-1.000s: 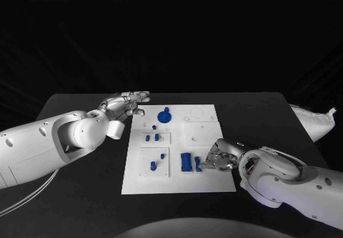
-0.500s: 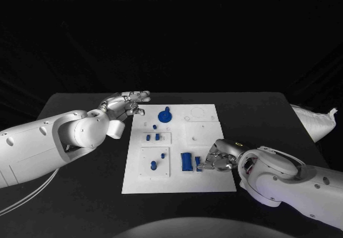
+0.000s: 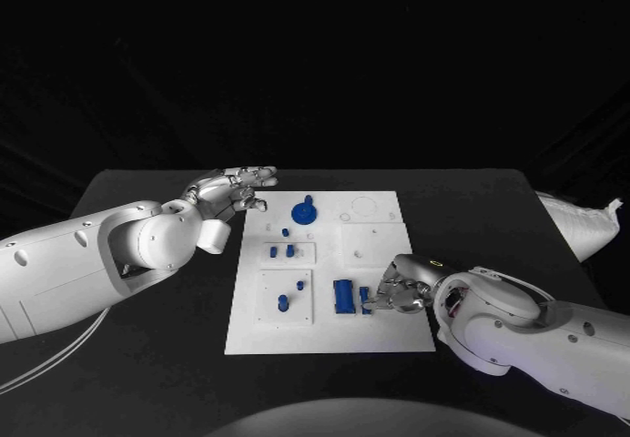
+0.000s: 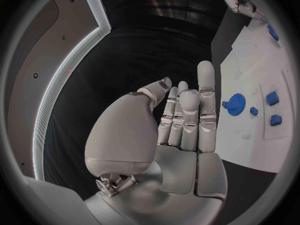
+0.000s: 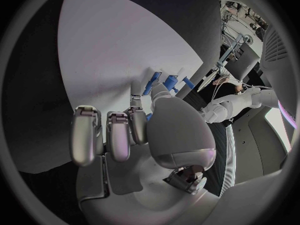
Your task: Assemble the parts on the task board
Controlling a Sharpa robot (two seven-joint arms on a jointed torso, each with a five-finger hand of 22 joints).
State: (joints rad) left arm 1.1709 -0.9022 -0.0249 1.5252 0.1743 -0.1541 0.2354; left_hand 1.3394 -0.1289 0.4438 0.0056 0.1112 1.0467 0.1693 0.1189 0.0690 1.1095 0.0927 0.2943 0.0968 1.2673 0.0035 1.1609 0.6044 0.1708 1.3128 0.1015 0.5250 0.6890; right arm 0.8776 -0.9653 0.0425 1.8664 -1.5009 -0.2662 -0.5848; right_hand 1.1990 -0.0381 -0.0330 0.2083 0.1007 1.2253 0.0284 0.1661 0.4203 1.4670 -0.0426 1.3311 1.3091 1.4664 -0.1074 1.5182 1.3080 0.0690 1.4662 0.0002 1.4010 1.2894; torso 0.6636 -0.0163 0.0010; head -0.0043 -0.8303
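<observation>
Parts in blue sit scattered over the white task board (image 3: 374, 337), which lies in the middle of the black desk (image 3: 131, 364). A blue gear (image 3: 303, 215) with a small peg (image 3: 309, 199) just beyond it stands at the far end of the board, and it shows again in the left wrist view (image 4: 235, 105). Two small blocks (image 3: 279, 251) stand in a square recess near the board's middle, and two more small pieces (image 3: 281, 303) lie in the square recess nearer the robot. A long blue bar (image 3: 342, 297) lies in the near right portion of the board.

The right hand (image 3: 398, 289) hovers over the board's near right part, just beside that bar, fingers (image 5: 119, 135) curled down together above the board surface. A small blue piece (image 3: 365, 301) shows at the fingertips; whether it is pinched or merely lies below I cannot tell. The right wrist view shows blue pieces (image 5: 154, 81) just past the fingertips.

The left hand (image 3: 234, 189) hovers beside the board's far left corner, holding nothing. Its fingers (image 4: 187, 116) are extended and lie close side by side.
</observation>
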